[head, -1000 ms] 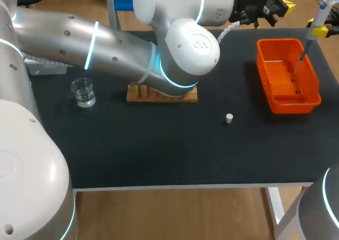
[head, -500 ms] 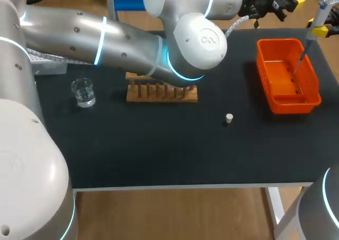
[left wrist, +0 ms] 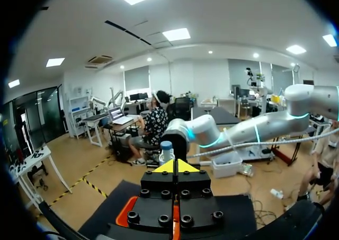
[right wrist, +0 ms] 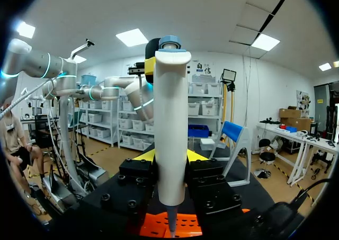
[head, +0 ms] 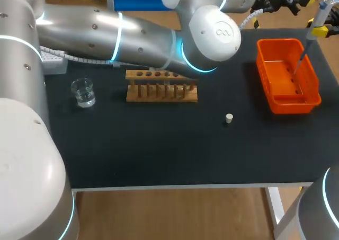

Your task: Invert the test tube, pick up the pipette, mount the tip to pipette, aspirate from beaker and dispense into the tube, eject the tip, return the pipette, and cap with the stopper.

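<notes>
Right gripper [right wrist: 170, 156] clamped on pipette [right wrist: 170, 118], lower end over orange bin [head: 291, 106]; left gripper [left wrist: 175, 167] pinched closed, empty, just short of pipette top; stopper [head: 229, 118] on table [head: 159, 150] between rack [head: 161, 93] and bin; beaker [head: 83, 91] left of rack.

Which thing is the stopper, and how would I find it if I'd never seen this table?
Look at the black table, at the bare stretch between the wooden rack and the orange bin. The stopper sits there alone, nearer the front edge. It is a tiny pale plug; its neighbours are far bigger.
</notes>
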